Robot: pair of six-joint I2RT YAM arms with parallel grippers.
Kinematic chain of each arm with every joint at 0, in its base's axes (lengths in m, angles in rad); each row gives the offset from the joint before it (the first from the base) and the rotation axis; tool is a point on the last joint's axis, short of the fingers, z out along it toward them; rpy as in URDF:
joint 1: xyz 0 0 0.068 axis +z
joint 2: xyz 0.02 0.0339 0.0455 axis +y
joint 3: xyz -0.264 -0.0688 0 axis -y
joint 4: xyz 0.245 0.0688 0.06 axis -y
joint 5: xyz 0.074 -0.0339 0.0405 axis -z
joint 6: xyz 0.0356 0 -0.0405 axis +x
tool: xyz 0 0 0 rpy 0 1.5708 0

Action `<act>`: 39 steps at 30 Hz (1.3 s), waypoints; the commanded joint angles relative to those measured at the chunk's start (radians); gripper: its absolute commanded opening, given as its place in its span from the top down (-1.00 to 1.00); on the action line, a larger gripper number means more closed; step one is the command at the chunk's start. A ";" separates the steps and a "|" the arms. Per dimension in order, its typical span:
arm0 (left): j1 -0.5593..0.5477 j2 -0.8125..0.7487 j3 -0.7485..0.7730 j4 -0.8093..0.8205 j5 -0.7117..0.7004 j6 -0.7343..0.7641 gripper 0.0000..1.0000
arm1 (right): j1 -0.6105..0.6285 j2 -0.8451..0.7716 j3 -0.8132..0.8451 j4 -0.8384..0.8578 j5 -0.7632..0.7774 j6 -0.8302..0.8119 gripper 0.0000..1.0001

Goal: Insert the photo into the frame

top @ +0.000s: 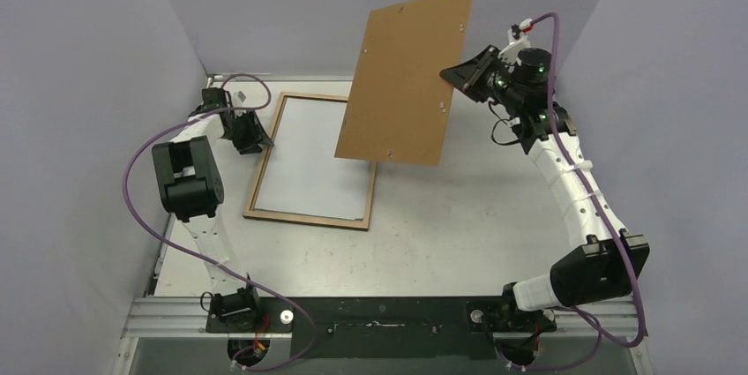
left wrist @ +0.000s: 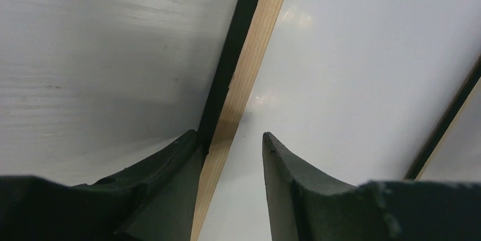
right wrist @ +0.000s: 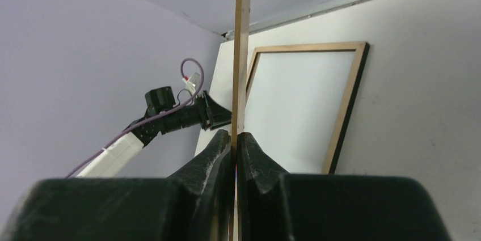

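Observation:
The frame [top: 304, 217] lies flat at back left with its light wood back up. A plain white surface [top: 313, 163] fills its opening; no printed picture shows, and I cannot tell whether this is the photo's back. My left gripper [top: 256, 138] is open at the frame's left rim. In the left wrist view the gripper [left wrist: 230, 134] straddles the wood rim [left wrist: 249, 54], one finger outside it and one over the white surface. My right gripper [top: 452, 75] is shut on the right edge of the brown backing board [top: 401, 75] and holds it tilted in the air above the frame's far right part. In the right wrist view the gripper [right wrist: 234, 134] pinches the board [right wrist: 243, 37] edge-on.
Grey-purple walls [top: 79, 57] close in the white table [top: 459, 225] on the left, back and right. A black rail [top: 379, 315] with the arm bases runs along the near edge. Purple cables [top: 132, 172] loop beside both arms. The left arm [right wrist: 170, 113] shows behind the board in the right wrist view.

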 commanded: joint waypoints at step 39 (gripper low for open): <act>-0.120 -0.137 -0.223 0.251 0.089 -0.301 0.07 | 0.172 0.313 -0.103 0.264 -0.134 0.209 1.00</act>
